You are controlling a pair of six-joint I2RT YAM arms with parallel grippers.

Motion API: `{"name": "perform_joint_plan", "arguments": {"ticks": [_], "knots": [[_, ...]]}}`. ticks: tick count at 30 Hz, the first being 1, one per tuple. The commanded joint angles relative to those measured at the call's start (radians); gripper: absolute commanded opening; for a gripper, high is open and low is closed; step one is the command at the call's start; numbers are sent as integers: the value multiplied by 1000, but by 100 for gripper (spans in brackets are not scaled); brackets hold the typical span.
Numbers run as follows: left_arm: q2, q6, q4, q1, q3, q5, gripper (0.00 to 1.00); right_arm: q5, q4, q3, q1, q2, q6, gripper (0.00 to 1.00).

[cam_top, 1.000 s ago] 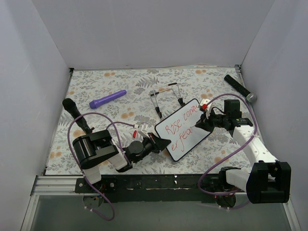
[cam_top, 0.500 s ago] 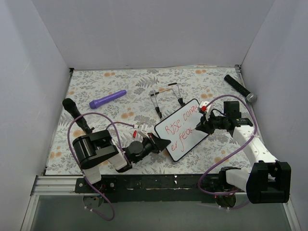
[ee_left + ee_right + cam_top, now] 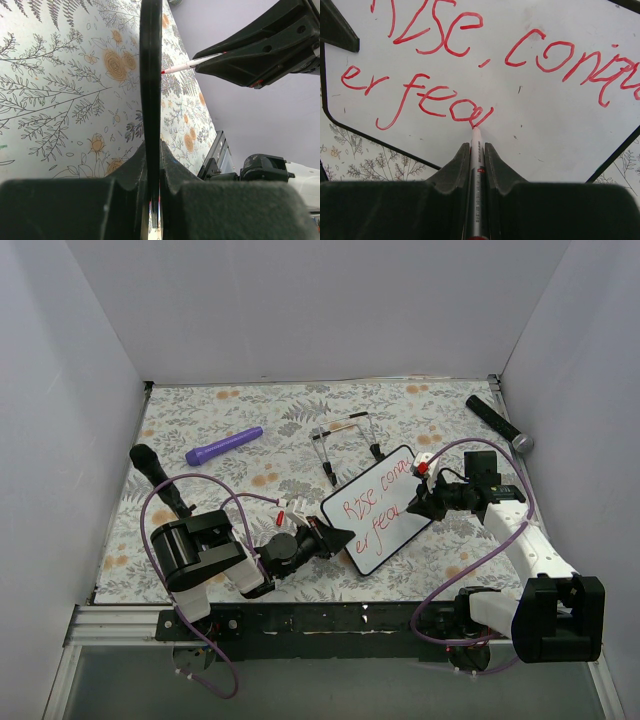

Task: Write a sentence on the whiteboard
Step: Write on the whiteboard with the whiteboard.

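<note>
The floral counter [image 3: 200, 490] carries everything as before. Near its middle, a little toward your right arm, the whiteboard [image 3: 385, 535] stays where it was one second ago, lying slanted; its near-left edge is clamped in the left hand [image 3: 337, 537], whose jaws are closed tight on the black rim. The right hand [image 3: 418, 503] is pinched narrow around the marker [image 3: 476, 150]; since one second ago it has slid a small way toward the near side. The pen tip now touches the board just at the end of the "a". The sentence [image 3: 462, 112] reads "Rise, conqu" above and "er fea" below, with a short new upstroke after the "a"; I judge this is the start of the "r", so the last word is not yet finished. White space remains to the right of the tip for the letters you still need.
</note>
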Motion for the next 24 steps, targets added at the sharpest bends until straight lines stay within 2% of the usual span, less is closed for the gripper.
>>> {"name": "perform_joint_plan", "arguments": {"ticks": [1, 24], "knots": [[-20, 64, 252, -6, -16, 27, 0, 13, -2, 16, 4, 7, 1, 1], [-9, 61, 250, -8, -5, 38, 0, 79, 179, 7, 10, -2, 136, 1]]}}
